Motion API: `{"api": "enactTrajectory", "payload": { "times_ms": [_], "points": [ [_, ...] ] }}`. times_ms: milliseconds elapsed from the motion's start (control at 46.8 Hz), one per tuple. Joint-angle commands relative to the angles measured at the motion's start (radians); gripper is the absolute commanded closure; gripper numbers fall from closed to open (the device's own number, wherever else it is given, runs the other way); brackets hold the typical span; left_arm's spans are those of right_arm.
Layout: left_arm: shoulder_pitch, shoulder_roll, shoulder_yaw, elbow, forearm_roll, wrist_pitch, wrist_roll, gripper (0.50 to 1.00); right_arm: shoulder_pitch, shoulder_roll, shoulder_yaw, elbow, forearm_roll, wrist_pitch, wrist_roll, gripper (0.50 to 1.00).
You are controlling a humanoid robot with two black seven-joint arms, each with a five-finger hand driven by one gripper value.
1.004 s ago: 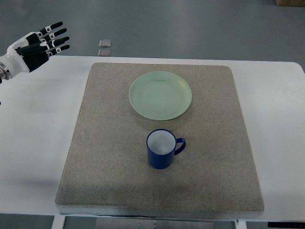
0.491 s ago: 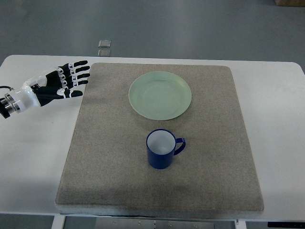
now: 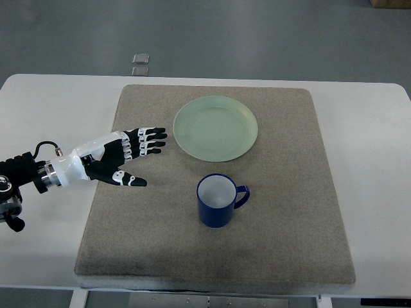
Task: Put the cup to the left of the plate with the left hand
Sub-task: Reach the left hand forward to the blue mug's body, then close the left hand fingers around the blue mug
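Note:
A blue cup (image 3: 217, 200) with a white inside stands upright on the grey mat (image 3: 289, 192), its handle pointing right. A pale green plate (image 3: 216, 128) lies on the mat just behind it. My left hand (image 3: 131, 157) is over the left part of the mat, left of the cup and plate. Its fingers (image 3: 151, 136) are spread toward the right and hold nothing. A clear gap separates it from the cup.
The mat lies on a white table (image 3: 45, 115). Two small grey squares (image 3: 140, 63) sit on the floor beyond the table's far edge. A brown box corner (image 3: 390, 3) shows at the top right.
My left hand has moved from the far left corner of the table toward the near right, onto the mat and closer to the cup. Cup and plate have not moved.

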Motion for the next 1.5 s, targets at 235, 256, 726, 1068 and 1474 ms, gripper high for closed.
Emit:
{"api": "enactTrajectory", "payload": {
  "times_ms": [235,256,726,1068,1474],
  "points": [
    [0.007,-0.069,0.028,-0.003,0.083,0.0,-0.003,0.501,0.0,0.0,0.0,0.0,0.0,0.0,0.0,0.568],
    [0.007,-0.074,0.031,-0.003,0.085,0.0,-0.003,0.501,0.0,0.0,0.0,0.0,0.0,0.0,0.0,0.568],
    [-0.007,-0.13,0.071,0.009,0.092,0.0,0.005,0.501,0.0,0.0,0.0,0.0,0.0,0.0,0.0,0.568],
    [-0.059,-0.207,0.092,0.063,0.145,0.0,0.008,0.501,0.001,0.0,0.0,0.0,0.0,0.0,0.0,0.568],
    [-0.093,-0.252,0.141,0.101,0.145,0.0,0.011,0.501,0.0,0.0,0.0,0.0,0.0,0.0,0.0,0.568]
  ]
}}
